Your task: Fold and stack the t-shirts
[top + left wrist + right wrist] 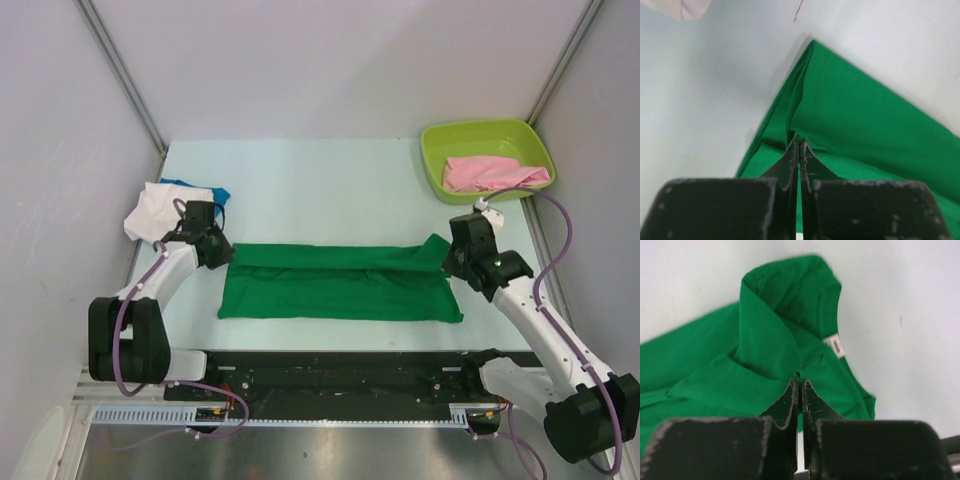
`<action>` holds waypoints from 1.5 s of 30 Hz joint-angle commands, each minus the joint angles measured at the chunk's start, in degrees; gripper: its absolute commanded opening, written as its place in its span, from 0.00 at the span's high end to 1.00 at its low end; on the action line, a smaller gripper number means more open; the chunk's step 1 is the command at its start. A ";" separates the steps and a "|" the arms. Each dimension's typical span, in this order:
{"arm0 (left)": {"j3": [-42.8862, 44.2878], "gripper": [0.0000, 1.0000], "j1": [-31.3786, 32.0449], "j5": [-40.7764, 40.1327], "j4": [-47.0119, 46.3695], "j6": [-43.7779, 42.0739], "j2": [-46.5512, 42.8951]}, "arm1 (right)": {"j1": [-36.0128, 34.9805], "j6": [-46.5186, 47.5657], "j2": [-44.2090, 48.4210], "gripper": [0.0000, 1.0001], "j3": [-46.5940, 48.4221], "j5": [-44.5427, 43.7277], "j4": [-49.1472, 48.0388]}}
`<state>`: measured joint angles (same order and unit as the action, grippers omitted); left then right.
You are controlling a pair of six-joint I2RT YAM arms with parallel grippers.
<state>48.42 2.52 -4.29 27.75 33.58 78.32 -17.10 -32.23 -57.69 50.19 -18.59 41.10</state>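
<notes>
Green t-shirt [340, 285]: lying on surface [320, 190] centre as long folded band. Left tool [222, 254] pinching 9 o'clock end, right tool [451, 262] pinching 3 o'clock end, likely holding cloth taut for next fold.

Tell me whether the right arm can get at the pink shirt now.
Probably, though not at once. The tub stands just beyond the right gripper with nothing between, and the pink shirt lies uncovered in it. But the gripper is shut on the green shirt and must let go first.
</notes>
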 commanded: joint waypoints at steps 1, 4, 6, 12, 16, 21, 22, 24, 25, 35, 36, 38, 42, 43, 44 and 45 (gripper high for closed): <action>-2.89 0.98 -0.15 -2.38 1.25 1.92 -4.57 | -5.21 -10.56 4.33 1.00 -4.40 -3.82 6.00; -6.48 0.58 -0.15 -1.42 1.70 3.50 -7.47 | -10.57 -18.99 8.11 1.00 -6.68 -6.71 11.88; -8.42 0.42 -0.15 -0.63 2.13 5.08 -9.84 | -17.74 -27.84 10.48 1.00 -6.95 -10.04 16.89; -12.13 0.06 0.11 3.24 4.15 8.52 -23.29 | -28.50 -35.99 15.59 0.09 -6.69 -17.17 21.74; -6.26 0.02 0.29 3.77 7.05 7.29 -26.64 | -28.51 -29.85 12.70 0.00 -6.16 -19.81 15.44; -1.67 0.02 0.38 3.33 9.16 5.18 -24.72 | -25.71 -14.20 1.46 0.00 -5.72 -16.40 1.90; -0.88 0.02 0.29 3.07 9.25 4.74 -24.45 | -23.96 -12.35 -0.73 0.00 -5.55 -15.35 -2.13; -0.79 0.02 0.29 2.71 8.55 4.47 -23.66 | -21.84 -6.72 -6.45 0.00 -5.28 -9.99 -6.54; -0.96 0.02 0.29 2.63 8.38 4.39 -23.40 | -20.79 -5.84 -8.38 0.00 -5.11 -8.76 -9.95; -3.42 0.02 0.29 2.45 6.09 3.60 -21.29 | -18.14 3.40 -22.99 0.10 -4.58 0.21 -26.85; -3.69 0.02 0.29 2.28 5.92 3.51 -20.94 | -18.14 3.14 -23.69 0.12 -4.23 0.66 -27.21; -3.86 0.02 0.29 2.19 5.74 3.51 -20.76 | -18.14 3.14 -25.18 0.21 -3.62 1.89 -27.04; -4.13 0.02 0.29 2.10 5.21 3.68 -20.14 | -18.40 2.52 -25.80 0.45 -3.44 2.59 -26.17; -4.21 0.02 0.29 2.10 5.21 3.68 -20.23 | -18.49 2.43 -25.72 0.53 -3.52 2.42 -25.90; -4.30 0.02 0.29 2.18 5.04 3.68 -20.05 | -18.49 2.43 -25.54 0.57 -3.44 2.16 -25.64; -4.56 0.02 0.29 2.19 4.95 3.77 -20.14 | -18.75 2.26 -25.45 0.63 -3.52 1.89 -25.11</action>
<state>44.49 2.63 -1.37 34.79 38.44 58.35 -35.51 -30.11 -83.37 44.71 -16.82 16.78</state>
